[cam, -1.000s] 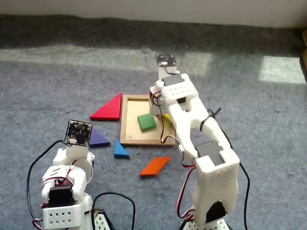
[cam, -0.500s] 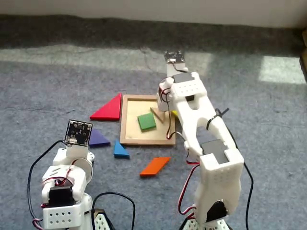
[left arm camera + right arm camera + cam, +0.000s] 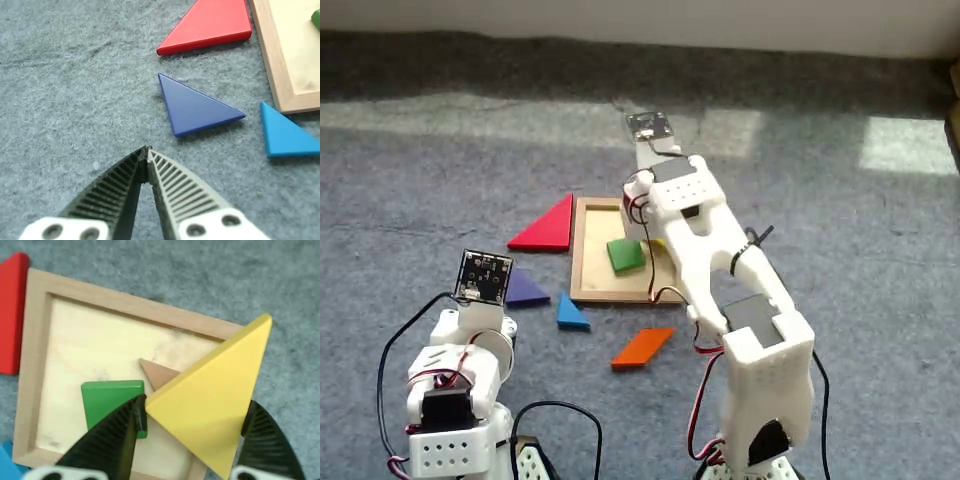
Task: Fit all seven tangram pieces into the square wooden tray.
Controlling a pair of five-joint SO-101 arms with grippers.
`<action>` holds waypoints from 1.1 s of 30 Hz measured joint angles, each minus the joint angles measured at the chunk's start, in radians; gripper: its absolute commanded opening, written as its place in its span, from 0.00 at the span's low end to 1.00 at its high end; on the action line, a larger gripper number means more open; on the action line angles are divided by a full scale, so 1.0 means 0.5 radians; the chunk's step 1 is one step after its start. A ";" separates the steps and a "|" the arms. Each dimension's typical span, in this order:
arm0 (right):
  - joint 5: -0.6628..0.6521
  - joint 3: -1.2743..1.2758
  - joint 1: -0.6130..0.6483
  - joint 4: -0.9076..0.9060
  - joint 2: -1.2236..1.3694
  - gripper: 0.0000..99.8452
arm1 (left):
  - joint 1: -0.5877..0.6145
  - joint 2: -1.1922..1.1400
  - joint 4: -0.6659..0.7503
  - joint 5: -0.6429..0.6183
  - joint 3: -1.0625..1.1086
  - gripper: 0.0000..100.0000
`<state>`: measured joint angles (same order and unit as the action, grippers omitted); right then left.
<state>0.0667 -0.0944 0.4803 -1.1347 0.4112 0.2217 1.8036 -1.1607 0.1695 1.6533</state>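
The tabletop wore a grey, fuzzy, matt cloth like carpet. The tray was pale bare wood, matt, with faint grain; the small brown triangle looked like unpainted wood too. The yellow triangle, green square, red triangle and dark blue triangle were smooth and painted, with a soft sheen. The left tool and right tool had dark, ribbed, matt plastic fingers; the arm shells were white matt plastic.
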 measured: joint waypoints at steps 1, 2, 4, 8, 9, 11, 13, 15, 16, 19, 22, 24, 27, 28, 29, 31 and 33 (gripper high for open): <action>0.000 0.000 0.015 0.000 0.000 0.26 | 0.000 0.000 0.000 0.000 0.000 0.01; 0.000 0.000 0.018 0.000 0.000 0.26 | 0.000 0.000 0.000 0.000 0.000 0.01; 0.000 0.000 0.021 0.000 0.000 0.30 | 0.000 0.000 0.000 0.000 0.000 0.01; 0.000 0.000 0.018 -0.086 0.000 0.41 | 0.000 0.000 0.000 0.000 0.000 0.01; 0.003 0.000 0.018 -0.123 0.000 0.42 | 0.000 0.000 0.000 0.000 0.000 0.01; 0.064 0.000 0.018 -0.199 0.000 0.43 | 0.000 0.000 0.000 0.000 0.000 0.01; 0.080 0.000 0.018 -0.295 0.000 0.43 | 0.000 0.000 0.000 0.000 0.000 0.01; 0.080 0.000 0.018 -0.350 0.000 0.43 | 0.000 0.000 0.000 0.000 0.000 0.01; 0.080 0.000 0.018 -0.365 0.000 0.43 | 0.000 0.000 0.000 0.000 0.000 0.01; 0.080 0.000 0.018 -0.414 -0.061 0.40 | 0.000 0.000 0.000 0.000 0.000 0.01; 0.074 -0.031 0.018 -0.552 -0.175 0.32 | 0.000 0.000 0.000 0.000 0.000 0.01; 0.025 -0.046 0.018 -0.595 -0.270 0.27 | 0.000 0.000 0.000 0.000 0.000 0.01; -0.009 -0.055 0.018 -0.586 -0.390 0.19 | 0.000 0.000 0.000 0.000 0.000 0.01; -0.031 -0.055 0.018 -0.571 -0.411 0.17 | 0.000 0.000 0.000 0.000 0.000 0.01; -0.068 -0.055 0.009 -0.546 -0.420 0.15 | 0.000 0.000 0.000 0.000 0.000 0.01; -0.178 -0.015 -0.046 -0.466 -0.430 0.12 | 0.000 0.000 0.000 0.000 0.000 0.01; -0.304 0.064 -0.132 -0.362 -0.430 0.11 | 0.000 0.000 0.000 0.000 0.000 0.01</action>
<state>-0.0852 -0.0621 0.4143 -1.3157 0.1964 0.2217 1.8036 -1.1607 0.1695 1.6533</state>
